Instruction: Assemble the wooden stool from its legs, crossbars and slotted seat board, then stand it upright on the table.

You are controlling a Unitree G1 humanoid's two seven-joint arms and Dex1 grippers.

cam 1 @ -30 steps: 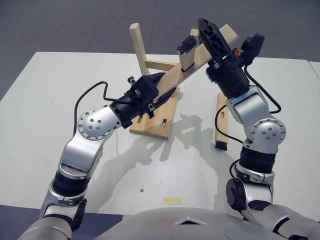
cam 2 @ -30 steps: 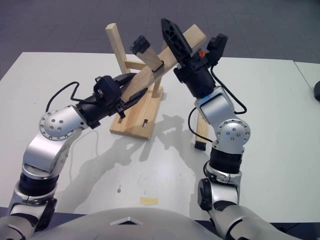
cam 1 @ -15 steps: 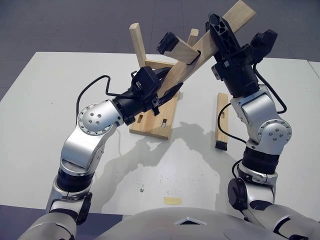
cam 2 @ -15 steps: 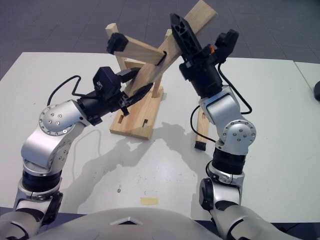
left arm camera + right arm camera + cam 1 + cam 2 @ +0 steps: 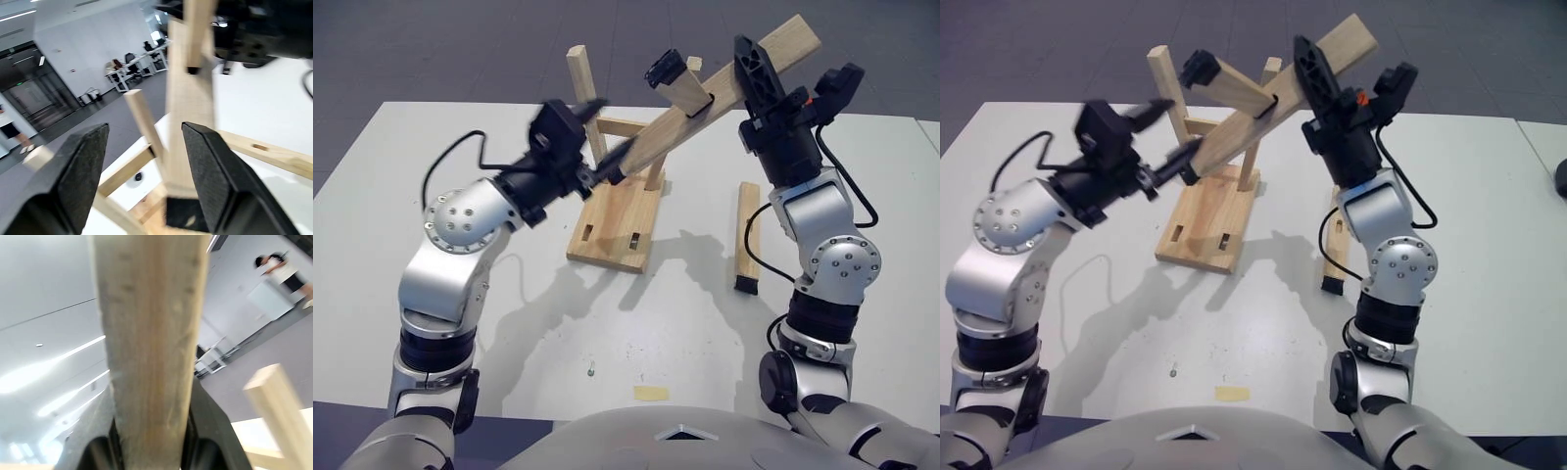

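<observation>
Wooden stool is about half built: your right gripper (image 5: pixel 759 73) holds a pale leg-and-crossbar piece (image 5: pixel 690 113) up over the flat slotted seat board (image 5: pixel 617 220) by the far edge of the white table (image 5: pixel 411 176), your left gripper (image 5: pixel 607 132) is wide open, and one loose pale leg (image 5: pixel 746 235) waits.

Seat board (image 5: pixel 617 215) & leg (image 5: pixel 746 235) right of it: bare pale wood, matt, smooth. Table (image 5: pixel 372 196): matt white.

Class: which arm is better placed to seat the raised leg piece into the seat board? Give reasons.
Probably right: the right claw is shut on the raised leg piece above the seat board. The left claw is open, holding nothing.
</observation>
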